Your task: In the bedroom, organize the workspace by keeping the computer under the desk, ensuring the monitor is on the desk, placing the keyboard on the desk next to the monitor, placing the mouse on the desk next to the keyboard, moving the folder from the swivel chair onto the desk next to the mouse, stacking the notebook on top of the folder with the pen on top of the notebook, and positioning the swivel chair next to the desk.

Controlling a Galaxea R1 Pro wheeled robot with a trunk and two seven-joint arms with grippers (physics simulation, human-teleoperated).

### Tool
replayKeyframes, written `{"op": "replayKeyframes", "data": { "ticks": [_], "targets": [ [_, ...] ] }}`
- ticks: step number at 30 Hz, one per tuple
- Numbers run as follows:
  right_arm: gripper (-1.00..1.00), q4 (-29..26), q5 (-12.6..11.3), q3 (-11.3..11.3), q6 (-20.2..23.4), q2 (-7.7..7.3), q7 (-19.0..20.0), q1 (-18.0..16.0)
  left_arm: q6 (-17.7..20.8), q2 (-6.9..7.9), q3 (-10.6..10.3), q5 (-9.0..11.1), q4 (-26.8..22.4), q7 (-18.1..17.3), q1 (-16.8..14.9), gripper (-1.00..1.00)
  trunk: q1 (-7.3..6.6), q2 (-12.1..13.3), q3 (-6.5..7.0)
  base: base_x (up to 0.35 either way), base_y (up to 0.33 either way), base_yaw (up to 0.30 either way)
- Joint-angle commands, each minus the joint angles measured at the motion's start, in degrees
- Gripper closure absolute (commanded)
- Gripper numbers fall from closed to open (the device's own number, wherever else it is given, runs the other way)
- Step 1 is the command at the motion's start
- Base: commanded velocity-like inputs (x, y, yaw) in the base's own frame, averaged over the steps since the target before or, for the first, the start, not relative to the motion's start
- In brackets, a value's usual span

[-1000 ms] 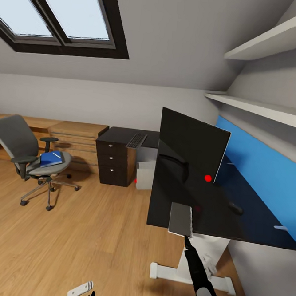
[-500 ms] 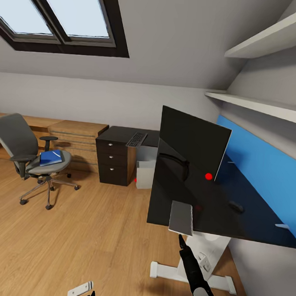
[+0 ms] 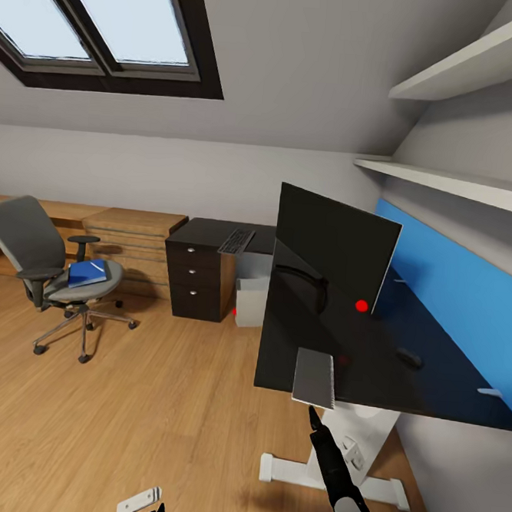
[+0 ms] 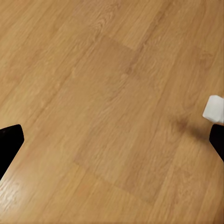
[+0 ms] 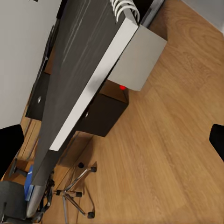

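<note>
- Swivel chair (image 3: 35, 269), far left of the desk (image 3: 400, 375) on the wood floor (image 3: 120, 415): seat carries the blue folder (image 3: 87, 273).
- Keyboard (image 3: 236, 241) lies on the desk's far wing above the drawer unit (image 3: 195, 278), long axis running away from the camera.
- Computer (image 3: 250, 302) stands under the desk beside the drawers.
- Monitor (image 3: 333, 254) upright on the desk.
- Notebook (image 3: 314, 378) overhangs the desk's near edge, long axis pointing outward.
- Mouse (image 3: 408, 359) sits right of the monitor.
- Right gripper (image 5: 112, 140): fingers spread wide, holding nothing, just below the notebook.
- Left gripper (image 4: 112, 140): fingers apart over bare floor.
</note>
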Motion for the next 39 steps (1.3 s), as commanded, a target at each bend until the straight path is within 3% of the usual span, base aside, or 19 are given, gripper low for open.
{"op": "replayKeyframes", "data": {
  "ticks": [1, 20, 35, 36, 39],
  "targets": [
    [-1.0, 0.07, -0.6, 0.3, -0.32, -0.04, 0.22, -0.05, -0.41, 0.06, -0.47, 0.6, 0.0, 0.38, -0.06, -1.0, 0.01, -0.03, -0.06, 0.191, 0.038, 0.0],
    [-1.0, 0.05, -0.6, 0.3, -0.32, -0.2, 0.17, -0.05, -0.38, 0.31, -0.59, 0.54, 0.04, 0.37, -0.06, -1.0, 0.01, -0.03, -0.06, 0.135, 0.011, 0.0],
    [-1.0, -0.01, -0.67, 0.15, -0.23, -0.29, 0.18, -0.05, -0.34, 0.32, -0.61, 0.55, 0.09, 0.4, -0.06, -1.0, 0.01, -0.03, -0.06, 0.02, 0.0, 0.0],
    [1.0, -0.01, -0.66, 0.15, -0.23, -0.29, 0.17, -0.05, -0.34, 0.32, -0.61, 0.56, 0.09, 0.39, -0.06, -1.0, 0.01, -0.03, -0.06, 0.0, 0.0, 0.0],
    [1.0, -0.22, -0.62, 0.13, -0.23, -0.3, 0.15, -0.05, -0.33, 0.32, -0.61, 0.58, 0.12, 0.43, -0.06, -1.0, 0.01, -0.03, -0.06, 0.0, 0.0, 0.0]
  ]
}}
